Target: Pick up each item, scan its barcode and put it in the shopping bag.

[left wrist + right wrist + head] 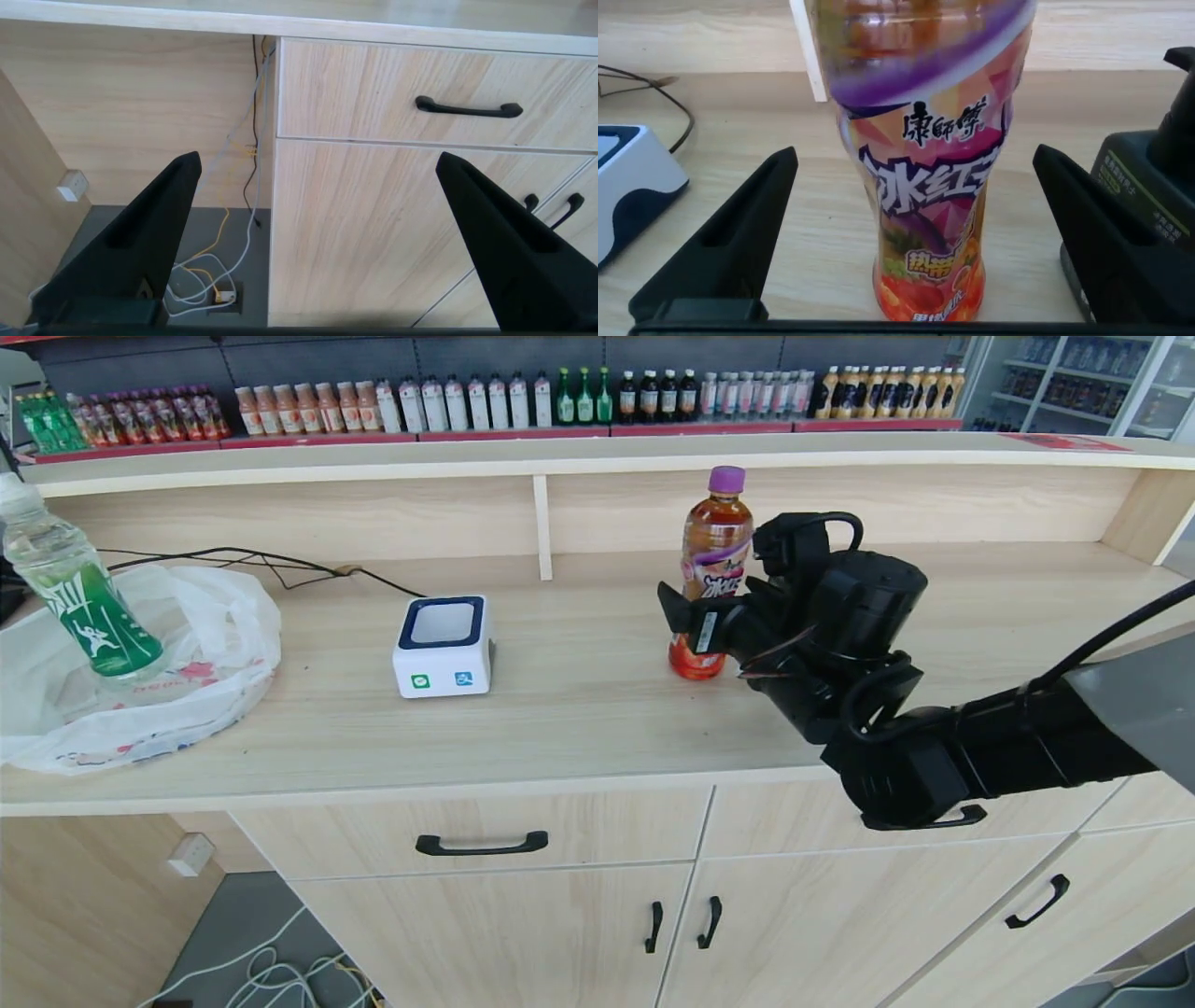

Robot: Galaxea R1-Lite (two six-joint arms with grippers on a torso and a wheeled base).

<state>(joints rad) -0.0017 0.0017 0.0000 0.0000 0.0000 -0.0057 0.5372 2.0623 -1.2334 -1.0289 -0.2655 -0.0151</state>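
An orange tea bottle [714,555] with a purple cap stands upright on the wooden counter [579,709]. My right gripper [700,609] is open at its lower half. In the right wrist view the bottle [924,215] stands between the two spread fingers [738,243], with a gap on each side. A green-labelled bottle [75,588] leans in the white shopping bag [215,644] at the counter's left end. The white barcode scanner [442,646] with a blue rim sits between bag and tea bottle. My left gripper [318,168] hangs open below the counter, facing the cabinet front.
A black cable [243,560] runs along the back of the counter behind the scanner. A dark pump bottle stands right of the tea bottle. Drawers with black handles [467,108] front the counter. Shelves of drinks [597,397] line the far wall.
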